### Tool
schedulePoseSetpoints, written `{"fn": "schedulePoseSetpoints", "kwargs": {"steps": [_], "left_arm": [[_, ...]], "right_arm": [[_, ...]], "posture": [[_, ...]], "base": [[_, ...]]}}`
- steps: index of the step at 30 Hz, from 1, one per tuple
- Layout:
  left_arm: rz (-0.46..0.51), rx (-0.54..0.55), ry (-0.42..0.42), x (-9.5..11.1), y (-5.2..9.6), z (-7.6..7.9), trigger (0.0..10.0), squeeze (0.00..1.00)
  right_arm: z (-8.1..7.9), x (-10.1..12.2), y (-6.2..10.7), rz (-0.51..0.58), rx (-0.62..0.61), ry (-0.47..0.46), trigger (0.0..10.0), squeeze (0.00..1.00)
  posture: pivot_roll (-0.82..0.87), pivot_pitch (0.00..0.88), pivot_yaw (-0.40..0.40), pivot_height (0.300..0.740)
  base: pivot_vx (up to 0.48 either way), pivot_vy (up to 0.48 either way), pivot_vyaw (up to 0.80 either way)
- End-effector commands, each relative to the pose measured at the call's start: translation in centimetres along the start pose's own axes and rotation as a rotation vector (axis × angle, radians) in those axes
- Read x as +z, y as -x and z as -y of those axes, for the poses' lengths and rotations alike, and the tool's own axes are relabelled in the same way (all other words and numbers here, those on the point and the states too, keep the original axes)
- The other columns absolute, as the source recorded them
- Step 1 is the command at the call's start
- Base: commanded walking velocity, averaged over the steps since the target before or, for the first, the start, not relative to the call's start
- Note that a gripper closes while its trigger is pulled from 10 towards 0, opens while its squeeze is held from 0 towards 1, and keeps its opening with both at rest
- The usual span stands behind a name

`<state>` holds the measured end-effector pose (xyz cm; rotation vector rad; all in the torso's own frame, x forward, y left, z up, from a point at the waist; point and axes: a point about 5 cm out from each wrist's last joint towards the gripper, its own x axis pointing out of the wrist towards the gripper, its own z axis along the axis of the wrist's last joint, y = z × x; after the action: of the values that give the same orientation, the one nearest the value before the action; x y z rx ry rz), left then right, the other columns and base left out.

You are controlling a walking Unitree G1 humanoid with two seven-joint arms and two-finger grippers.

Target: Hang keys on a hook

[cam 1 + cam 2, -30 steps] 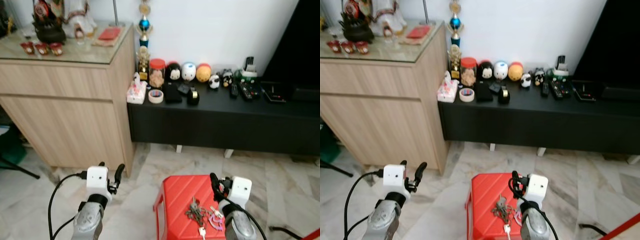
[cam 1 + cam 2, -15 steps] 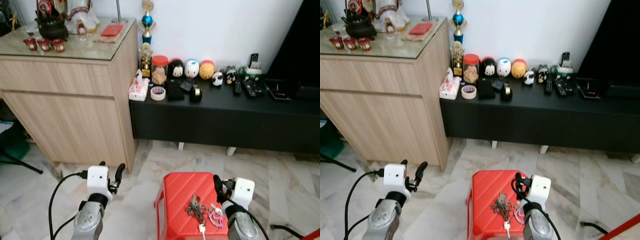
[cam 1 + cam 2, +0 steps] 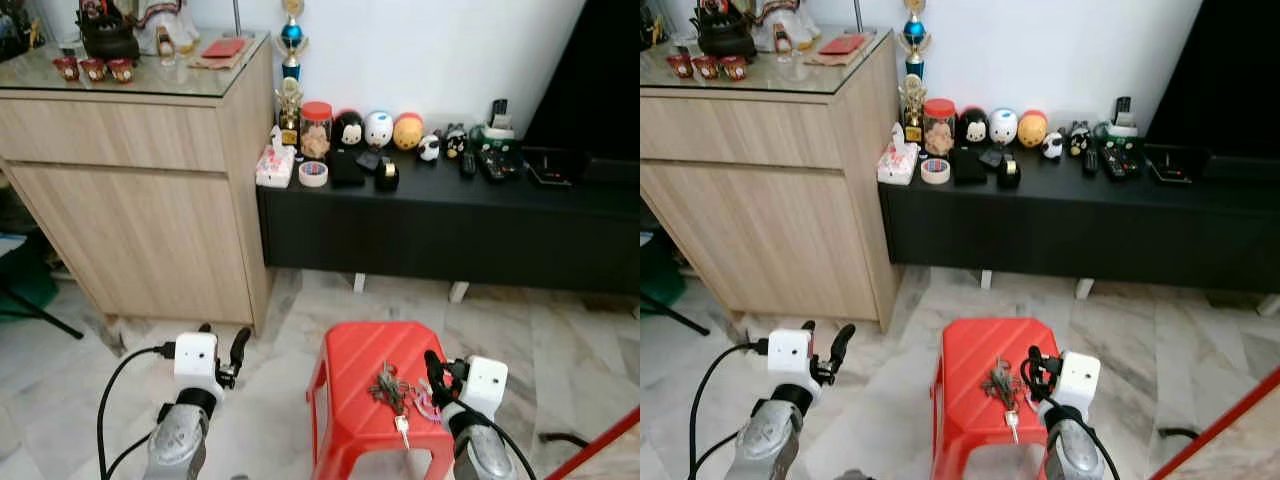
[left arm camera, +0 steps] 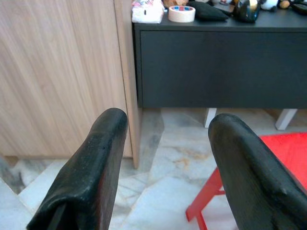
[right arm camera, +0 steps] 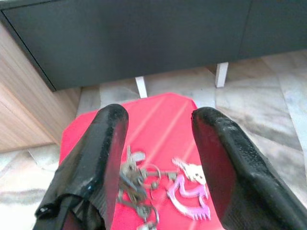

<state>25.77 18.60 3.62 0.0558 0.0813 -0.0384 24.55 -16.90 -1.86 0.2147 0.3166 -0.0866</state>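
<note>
The keys lie on the red stool, low in the frame's centre, just beside the right gripper, whose spread fingers frame them; the left gripper, also spread, is farther.

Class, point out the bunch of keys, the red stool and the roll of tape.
bunch of keys [image 3: 390,386], left eye view, middle of the cluster.
red stool [image 3: 350,400], left eye view, bare seat.
roll of tape [image 3: 313,173], left eye view, its rim.
</note>
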Motion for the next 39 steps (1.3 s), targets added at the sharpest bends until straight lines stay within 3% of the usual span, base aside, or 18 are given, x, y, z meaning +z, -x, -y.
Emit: {"fn": "schedulePoseSetpoints", "kwargs": {"steps": [1,25,34,36,39], "left_arm": [[-0.007,0.000,0.005,-0.12,0.05,-0.06,10.0,0.00],[-0.008,-0.013,0.011,-0.06,-0.14,0.36,10.0,0.00],[-0.009,-0.016,0.012,-0.06,-0.25,0.53,10.0,0.00],[-0.011,-0.024,0.008,-0.03,-0.29,0.65,10.0,0.00],[-0.011,-0.022,0.009,-0.02,-0.31,0.60,10.0,0.00]], "right_arm": [[0.04,-0.08,-0.03,-0.015,-0.004,0.001,10.0,0.00],[0.02,-0.16,0.03,-0.012,0.003,0.010,10.0,0.00],[-0.11,-0.09,-0.05,-0.011,0.017,0.044,10.0,0.00],[-0.47,-0.13,-0.01,-0.007,0.050,0.112,10.0,0.00],[-0.55,-0.19,0.00,-0.009,0.051,0.106,10.0,0.00]], "posture": [[0.06,0.000,-0.056,0.656],[0.06,0.000,-0.056,0.656],[0.06,0.000,-0.059,0.656],[0.06,0.000,-0.059,0.656],[0.06,0.000,-0.058,0.656]], "base": [[0.000,0.000,0.00],[0.000,0.000,0.00],[0.000,0.000,0.00],[0.000,0.000,0.67],[0.000,0.000,0.74]]}}
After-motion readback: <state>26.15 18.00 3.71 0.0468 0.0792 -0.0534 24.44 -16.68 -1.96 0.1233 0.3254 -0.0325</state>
